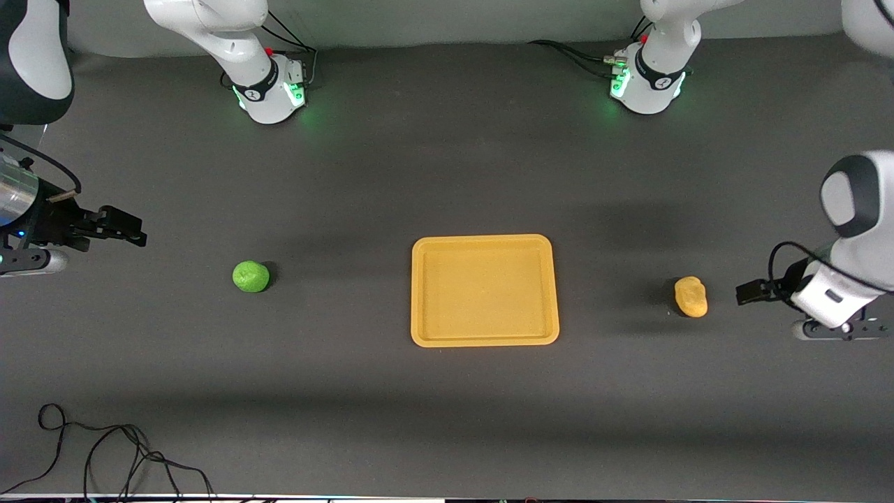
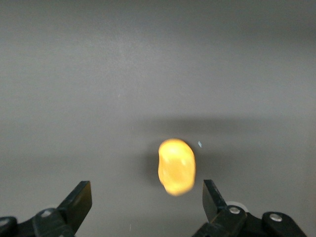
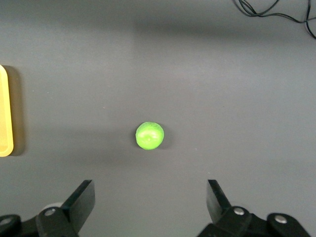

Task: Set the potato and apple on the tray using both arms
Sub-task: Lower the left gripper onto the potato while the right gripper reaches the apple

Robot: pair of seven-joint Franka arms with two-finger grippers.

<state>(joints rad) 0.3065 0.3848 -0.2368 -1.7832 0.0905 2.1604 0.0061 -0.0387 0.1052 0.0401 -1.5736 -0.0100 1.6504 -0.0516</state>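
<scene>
The yellow-orange tray [image 1: 485,339] lies flat in the middle of the dark table and holds nothing. The green apple [image 1: 251,276] sits on the table toward the right arm's end. The lumpy yellow potato [image 1: 691,297] sits toward the left arm's end. My left gripper [image 1: 746,293] is open and empty, well above the table, short of the potato, which shows ahead of its fingers in the left wrist view [image 2: 176,166]. My right gripper [image 1: 129,232] is open and empty, above the table at the right arm's end; the apple shows in the right wrist view [image 3: 149,136].
A loose black cable [image 1: 105,454] lies on the table near the front camera at the right arm's end. The tray's rim [image 3: 5,118] shows at the edge of the right wrist view. The two arm bases [image 1: 272,87] [image 1: 646,84] stand along the table's back edge.
</scene>
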